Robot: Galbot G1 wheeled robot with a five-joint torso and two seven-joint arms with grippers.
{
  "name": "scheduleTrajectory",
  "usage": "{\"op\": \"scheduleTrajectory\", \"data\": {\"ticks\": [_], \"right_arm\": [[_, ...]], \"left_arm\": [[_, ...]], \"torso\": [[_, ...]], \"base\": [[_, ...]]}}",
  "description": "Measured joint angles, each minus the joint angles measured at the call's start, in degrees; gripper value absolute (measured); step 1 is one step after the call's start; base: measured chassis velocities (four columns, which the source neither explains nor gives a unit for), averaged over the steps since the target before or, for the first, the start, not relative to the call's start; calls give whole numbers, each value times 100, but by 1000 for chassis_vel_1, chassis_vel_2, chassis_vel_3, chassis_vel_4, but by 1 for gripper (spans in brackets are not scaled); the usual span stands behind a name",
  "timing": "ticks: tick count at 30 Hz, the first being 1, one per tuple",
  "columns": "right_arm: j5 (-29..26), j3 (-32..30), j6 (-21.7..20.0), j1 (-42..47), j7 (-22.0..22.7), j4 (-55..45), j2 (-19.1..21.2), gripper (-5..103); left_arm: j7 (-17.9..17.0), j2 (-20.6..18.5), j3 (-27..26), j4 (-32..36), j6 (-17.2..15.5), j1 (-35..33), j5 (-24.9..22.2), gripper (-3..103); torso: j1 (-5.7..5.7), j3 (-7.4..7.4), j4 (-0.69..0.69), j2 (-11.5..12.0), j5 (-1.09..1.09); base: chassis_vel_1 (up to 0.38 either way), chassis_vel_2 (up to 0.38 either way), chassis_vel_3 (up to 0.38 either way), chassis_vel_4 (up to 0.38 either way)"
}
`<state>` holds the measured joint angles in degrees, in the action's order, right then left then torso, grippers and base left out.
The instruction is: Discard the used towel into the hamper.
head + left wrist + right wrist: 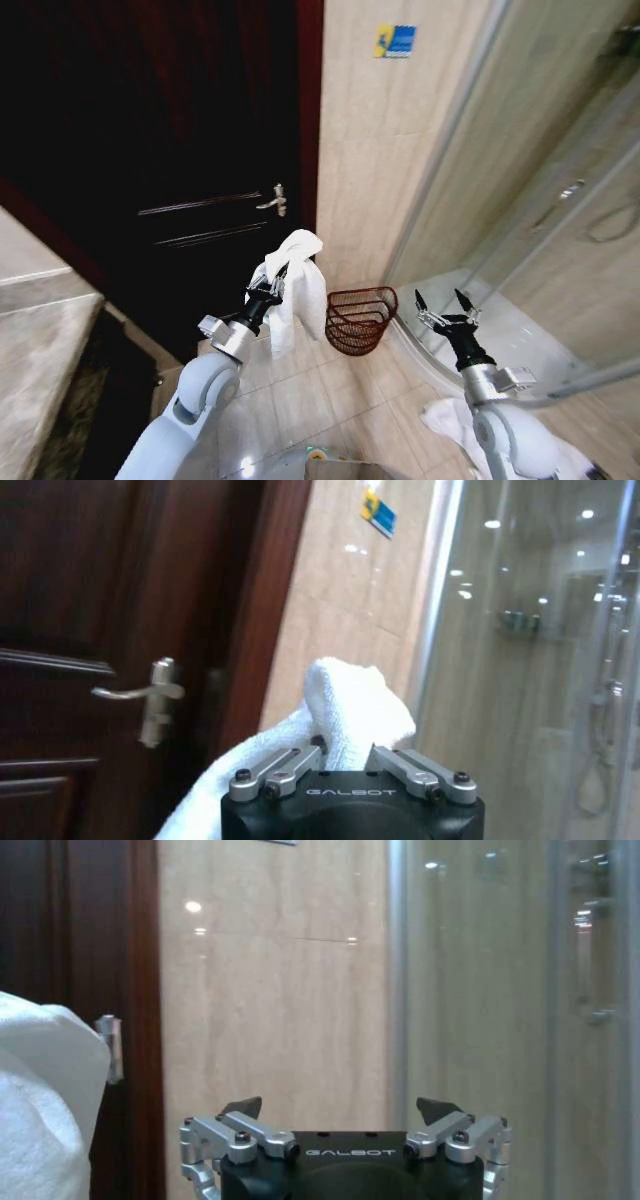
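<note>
A white towel [296, 286] hangs from my left gripper [269, 290], which is shut on it and held up in front of the dark door. In the left wrist view the towel [350, 712] bulges up between the jaws of the left gripper [345, 754]. The hamper [360, 318], a small round red-brown wire basket, stands on the tile floor against the beige wall, just right of the towel and lower. My right gripper [446, 303] is open and empty, raised to the right of the hamper; the right wrist view shows the right gripper [340, 1108] and the towel [45, 1102] at its edge.
A dark wooden door [150, 150] with a metal handle [273, 201] fills the left. A glass shower enclosure [540, 200] curves along the right. A stone counter [40, 350] sits at the near left. Another white cloth [445, 415] lies on the floor by my right arm.
</note>
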<state>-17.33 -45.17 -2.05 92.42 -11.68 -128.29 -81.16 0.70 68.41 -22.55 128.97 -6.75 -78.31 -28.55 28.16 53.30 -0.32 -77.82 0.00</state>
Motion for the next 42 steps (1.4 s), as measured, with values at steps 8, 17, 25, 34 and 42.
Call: {"op": "scheduleTrajectory", "data": {"ticks": [8, 17, 25, 34, 42], "right_arm": [[2, -5, 24, 28, 7, 0, -25, 100], [-4, 20, 83, 55, 240, 17, -72, 100], [-7, -14, 64, 63, 188, -6, -59, 100], [-5, -12, 67, 59, 208, -16, -51, 100], [-9, -24, 66, 61, 214, -25, -54, 100]], "left_arm": [[43, 30, -6, -22, 48, 1, 27, 9], [64, 32, 25, 3, 58, 13, 83, 9], [104, 28, -19, 27, 113, -18, 99, 9], [121, 15, -34, 52, 134, -25, 131, 9], [122, 16, -37, 58, 153, -43, 149, 9]], "torso": [[0, 0, 3, 0, 0], [0, 0, 2, 0, 0], [0, 0, 1, 0, 0], [0, 0, 1, 0, 0], [1, 0, 1, 0, 0]], "base": [[-16, -20, -13, -12], [0, 0, 0, 0], [0, 0, 0, 0], [0, 0, 0, 0], [-22, 34, 24, -29]]}}
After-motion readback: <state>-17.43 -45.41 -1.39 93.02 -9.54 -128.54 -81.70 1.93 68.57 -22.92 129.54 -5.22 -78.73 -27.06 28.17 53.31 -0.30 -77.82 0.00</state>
